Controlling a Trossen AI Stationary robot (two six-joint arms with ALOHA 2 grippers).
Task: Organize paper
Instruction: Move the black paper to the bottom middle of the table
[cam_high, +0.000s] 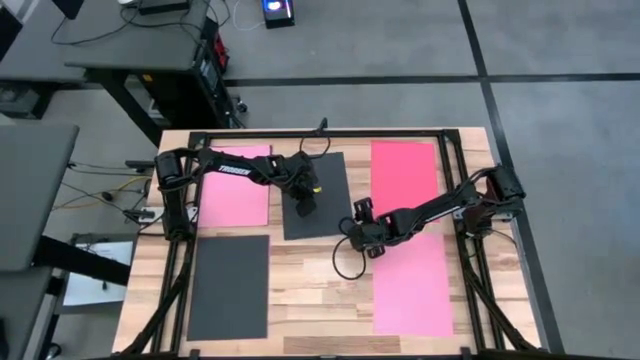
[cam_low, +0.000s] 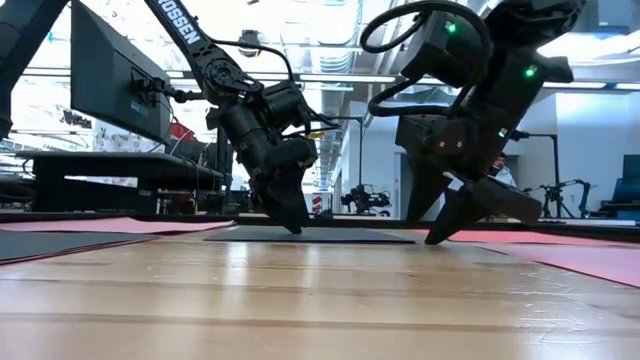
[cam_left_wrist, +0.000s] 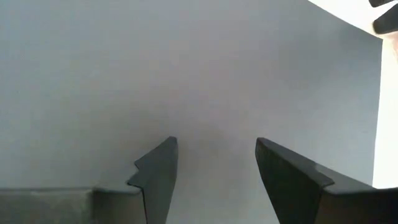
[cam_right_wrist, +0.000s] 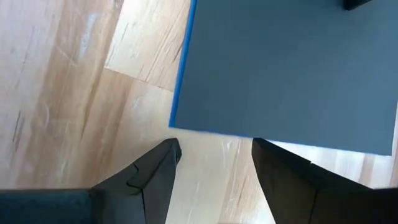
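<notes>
Left gripper (cam_high: 304, 207): jaws apart, holding nothing — tips down on the dark grey sheet (cam_high: 316, 195).
Right gripper (cam_high: 362, 240): jaws apart, holding nothing — over bare table (cam_high: 300, 290) beside that sheet's corner.

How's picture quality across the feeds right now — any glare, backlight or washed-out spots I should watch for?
High view: even light, sheets readable. Low view: bright room behind backlights both arms, so the left hand and right hand show as silhouettes. Left wrist view: the dark sheet fills the frame, blown out at one corner. Right wrist view: clear, sharp sheet edge.

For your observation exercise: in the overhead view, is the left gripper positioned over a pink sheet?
No: the left gripper is over the dark grey sheet; the pink sheet lies beside it.
</notes>
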